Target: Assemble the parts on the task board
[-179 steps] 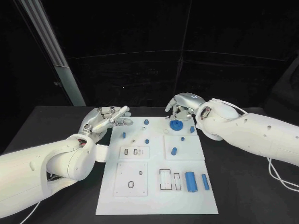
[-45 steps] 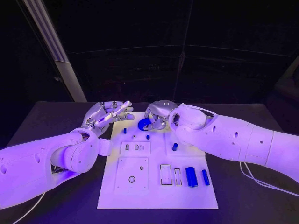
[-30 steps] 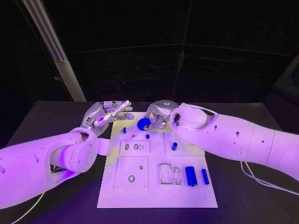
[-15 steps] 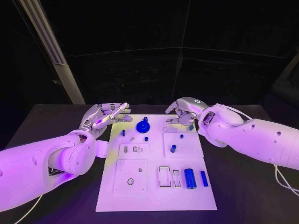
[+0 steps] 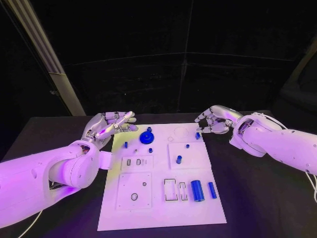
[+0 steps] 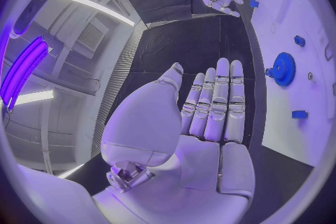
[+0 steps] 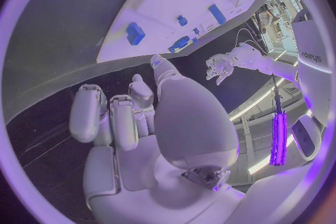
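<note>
task board (image 5: 162, 198): white plate lying mid counter (image 5: 265, 198)
gear (image 5: 147, 138): blue, on the task board's far end, nearer its left edge
left robot hand (image 5: 110, 125): fingers straight and apart, holding nothing, just off the task board's far left corner
right robot hand (image 5: 217, 120): fingers curled in, nothing in them, off the task board's far right corner
cylinders (image 5: 197, 190): two blue, lying near the task board's near right edge
</note>
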Controlling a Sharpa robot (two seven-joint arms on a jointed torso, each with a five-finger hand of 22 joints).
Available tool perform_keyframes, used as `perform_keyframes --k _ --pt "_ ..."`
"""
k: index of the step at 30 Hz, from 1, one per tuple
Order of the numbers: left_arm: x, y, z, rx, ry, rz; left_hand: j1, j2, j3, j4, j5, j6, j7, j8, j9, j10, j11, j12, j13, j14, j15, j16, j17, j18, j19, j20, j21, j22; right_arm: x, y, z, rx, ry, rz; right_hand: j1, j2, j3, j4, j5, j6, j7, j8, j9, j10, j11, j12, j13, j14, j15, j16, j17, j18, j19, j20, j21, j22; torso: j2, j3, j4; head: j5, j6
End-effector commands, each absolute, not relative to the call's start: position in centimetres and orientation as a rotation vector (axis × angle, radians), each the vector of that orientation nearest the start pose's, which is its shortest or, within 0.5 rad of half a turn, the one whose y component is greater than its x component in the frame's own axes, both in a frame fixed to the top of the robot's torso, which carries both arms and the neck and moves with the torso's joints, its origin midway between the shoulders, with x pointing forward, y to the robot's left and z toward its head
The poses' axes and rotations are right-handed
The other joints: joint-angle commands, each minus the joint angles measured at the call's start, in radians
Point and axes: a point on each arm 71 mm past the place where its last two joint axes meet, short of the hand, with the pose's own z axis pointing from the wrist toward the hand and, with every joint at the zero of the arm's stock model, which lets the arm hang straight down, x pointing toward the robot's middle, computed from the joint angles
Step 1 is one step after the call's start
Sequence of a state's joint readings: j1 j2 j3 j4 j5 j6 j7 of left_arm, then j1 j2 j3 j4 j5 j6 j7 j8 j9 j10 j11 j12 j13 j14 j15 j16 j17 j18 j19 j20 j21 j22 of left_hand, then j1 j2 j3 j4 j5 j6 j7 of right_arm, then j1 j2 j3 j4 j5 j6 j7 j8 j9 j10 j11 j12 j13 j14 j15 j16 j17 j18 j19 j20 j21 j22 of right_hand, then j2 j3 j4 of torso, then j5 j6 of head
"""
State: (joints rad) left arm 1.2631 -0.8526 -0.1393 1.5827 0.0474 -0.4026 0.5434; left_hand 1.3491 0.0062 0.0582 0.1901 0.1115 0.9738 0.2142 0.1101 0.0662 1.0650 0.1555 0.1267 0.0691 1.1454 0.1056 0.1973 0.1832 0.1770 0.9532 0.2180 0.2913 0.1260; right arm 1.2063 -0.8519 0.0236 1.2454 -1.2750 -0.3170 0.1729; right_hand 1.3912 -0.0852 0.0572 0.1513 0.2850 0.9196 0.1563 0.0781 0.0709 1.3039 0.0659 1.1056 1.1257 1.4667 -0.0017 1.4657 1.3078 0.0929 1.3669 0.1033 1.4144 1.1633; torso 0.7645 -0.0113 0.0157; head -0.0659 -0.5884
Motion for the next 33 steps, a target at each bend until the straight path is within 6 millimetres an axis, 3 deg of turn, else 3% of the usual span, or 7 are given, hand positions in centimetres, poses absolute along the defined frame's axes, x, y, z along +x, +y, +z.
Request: perform_keyframes --k 1,6,10,16,19,27,33 --pt "47.8 20.1 -17.1 -1.043 1.32 -1.574 0.01 0.0 0.0 -0.004 -0.003 0.003 0.005 -0.003 -0.001 0.001 0.006 -0.004 -0.001 -0.001 0.006 -0.005 0.002 0.006 0.001 0.005 -0.003 -0.002 53.4 -28.5 -17.2 -0.012 1.582 0.738 0.01 0.003 -0.002 -0.007 0.0 0.004 0.001 0.001 -0.001 -0.006 0.0 -0.007 -0.004 0.055 -0.008 -0.003 0.026 -0.011 -0.005 -0.002 -0.006 -0.002 0.004 0.0077 -0.0056 -0.001 -0.004" --pt "47.8 19.8 -17.1 -1.042 1.324 -1.581 0.01 0.0 0.0 -0.004 -0.003 0.003 0.005 -0.003 -0.001 0.001 0.006 -0.004 -0.001 -0.001 0.006 -0.005 0.002 0.006 0.001 0.005 -0.003 -0.002 53.3 -28.7 -17.9 -0.014 1.602 0.733 0.01 0.002 -0.004 -0.007 0.001 0.002 0.001 0.0 -0.001 -0.011 0.0 -0.015 -0.011 0.055 -0.008 -0.005 0.022 -0.01 -0.008 -0.002 -0.008 -0.008 0.007 0.0151 -0.0078 0.0 -0.011" --pt "47.8 19.7 -17.1 -1.042 1.325 -1.581 0.011 0.0 0.001 -0.005 -0.003 0.003 0.005 -0.003 -0.001 0.002 0.006 -0.005 -0.001 -0.001 0.006 -0.006 0.002 0.006 0.001 0.005 -0.004 -0.002 53.2 -28.9 -18.2 -0.014 1.614 0.73 0.007 0.001 -0.007 -0.007 0.001 0.0 0.002 -0.001 -0.002 -0.012 0.001 -0.017 -0.013 0.055 -0.008 -0.004 0.024 -0.01 -0.009 -0.002 -0.008 -0.008 0.009 0.0181 -0.0075 0.002 -0.011" --pt "47.9 19.7 -17.2 -1.043 1.325 -1.577 0.011 0.0 0.001 -0.005 -0.003 0.003 0.005 -0.003 -0.001 0.002 0.006 -0.005 -0.001 -0.001 0.006 -0.006 0.002 0.006 0.001 0.005 -0.004 -0.002 53.1 -29.0 -18.6 -0.013 1.617 0.73 -0.001 0.005 -0.014 -0.001 0.013 -0.002 0.003 -0.003 -0.002 -0.015 0.002 -0.024 -0.019 0.054 -0.007 -0.006 0.023 -0.01 -0.011 -0.002 -0.01 -0.012 0.008 0.0182 -0.0085 0.009 -0.021" --pt "48.0 19.7 -17.2 -1.043 1.325 -1.576 0.011 0.0 0.001 -0.005 -0.003 0.003 0.005 -0.003 -0.001 0.002 0.006 -0.005 -0.001 -0.001 0.006 -0.006 0.002 0.006 0.001 0.005 -0.004 -0.002 53.1 -29.0 -18.6 -0.013 1.615 0.729 -0.003 0.006 -0.015 0.0 0.015 -0.002 0.003 -0.003 -0.002 -0.015 0.002 -0.024 -0.018 0.055 -0.007 -0.006 0.023 -0.01 -0.011 -0.002 -0.011 -0.012 0.006 0.0152 -0.0081 0.007 -0.022" --pt "48.1 19.6 -17.3 -1.043 1.326 -1.577 0.011 0.0 0.001 -0.005 -0.003 0.003 0.005 -0.003 -0.001 0.002 0.006 -0.005 -0.001 -0.001 0.006 -0.006 0.002 0.006 0.001 0.005 -0.004 -0.002 53.4 -28.7 -18.9 -0.011 1.625 0.729 0.003 0.016 -0.013 -0.002 0.021 0.001 0.002 -0.002 -0.001 -0.012 0.001 -0.021 -0.016 0.055 -0.007 -0.005 0.027 -0.01 -0.01 -0.002 -0.01 -0.011 0.007 0.0162 -0.0075 0.006 -0.025" --pt "48.1 19.6 -17.3 -1.043 1.327 -1.576 0.011 0.0 0.001 -0.005 -0.003 0.003 0.005 -0.003 -0.001 0.002 0.006 -0.005 -0.001 -0.001 0.006 -0.006 0.002 0.006 0.001 0.005 -0.004 -0.002 53.4 -28.6 -19.4 -0.013 1.643 0.727 0.049 0.046 0.017 -0.029 -0.03 0.016 0.001 0.004 0.0 -0.008 -0.001 -0.017 -0.011 0.057 -0.01 -0.003 0.032 -0.011 -0.006 -0.004 -0.008 -0.005 0.006 0.0155 -0.0078 0.006 -0.028"
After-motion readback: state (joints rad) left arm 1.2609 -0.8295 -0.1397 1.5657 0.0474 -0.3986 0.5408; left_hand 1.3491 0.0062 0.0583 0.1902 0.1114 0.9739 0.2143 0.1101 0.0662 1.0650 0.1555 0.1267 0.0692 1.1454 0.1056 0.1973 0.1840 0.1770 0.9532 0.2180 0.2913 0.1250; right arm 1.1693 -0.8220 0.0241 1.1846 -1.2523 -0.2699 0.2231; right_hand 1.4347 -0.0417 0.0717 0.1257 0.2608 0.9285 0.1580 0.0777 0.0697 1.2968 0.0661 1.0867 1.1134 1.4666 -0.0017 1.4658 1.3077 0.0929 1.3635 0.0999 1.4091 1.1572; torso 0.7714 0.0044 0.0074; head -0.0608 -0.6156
